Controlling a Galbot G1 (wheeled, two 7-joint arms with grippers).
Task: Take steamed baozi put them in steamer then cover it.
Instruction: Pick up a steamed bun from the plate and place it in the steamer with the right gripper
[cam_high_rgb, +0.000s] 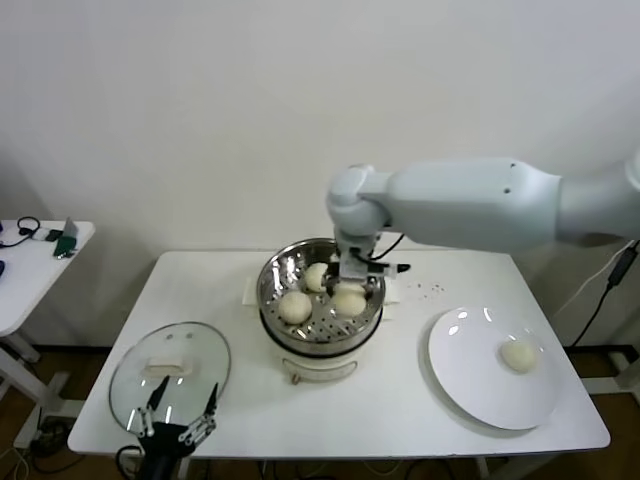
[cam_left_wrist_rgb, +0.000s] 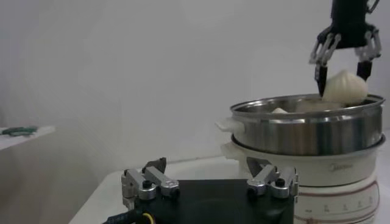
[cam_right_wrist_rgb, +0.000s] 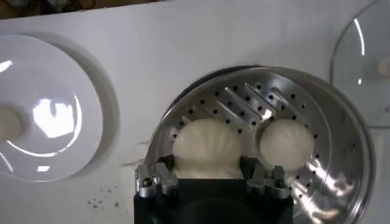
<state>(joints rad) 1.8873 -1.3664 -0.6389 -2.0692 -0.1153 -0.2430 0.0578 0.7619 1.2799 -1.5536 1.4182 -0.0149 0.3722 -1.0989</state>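
Three steamed baozi (cam_high_rgb: 295, 307) in the steamer (cam_high_rgb: 272, 290) at the centre of the head view: one at the basket's left, one toward the back (cam_high_rgb: 316, 277), one at the right (cam_high_rgb: 348, 300) directly under the right pincer (cam_high_rgb: 352, 277). Seen from the left wrist, that third bun (cam_left_wrist_rgb: 345, 87) sits raised above the steel rim (cam_left_wrist_rgb: 304, 125), between the dark fingertips (cam_left_wrist_rgb: 320, 79) of the right pincer (cam_left_wrist_rgb: 341, 76). Pincer narrowed around the bun, fingers at either side; actual contact hard to confirm. In the right wrist view, the gripped bun (cam_right_wrist_rgb: 207, 148) partly hidden by the black pincer body, a second bun (cam_right_wrist_rgb: 286, 143) beside it on the perforated floor; third bun not visible there.

Fourth baozi (cam_high_rgb: 518, 356) alone on the white plate (cam_high_rgb: 470, 370) at lower right of the head view, well apart from the steamer; only its edge caught at the far left of the right wrist view (cam_right_wrist_rgb: 7, 123).

Cover (cam_high_rgb: 170, 372) flat on the worktop (cam_high_rgb: 400, 420) at lower left, cream handle up, near edge overlapped by the left pincer (cam_high_rgb: 180, 405), parked low at the frame's bottom edge with fingers spread wide, holding nothing. Arm behind it cut off.

White pot base (cam_high_rgb: 315, 365) under the basket, mostly hidden by it. Side table (cam_high_rgb: 30, 265) at far left, cut off, with small dark items too small to identify. Small dark specks (cam_high_rgb: 432, 290) on the worktop behind the plate.
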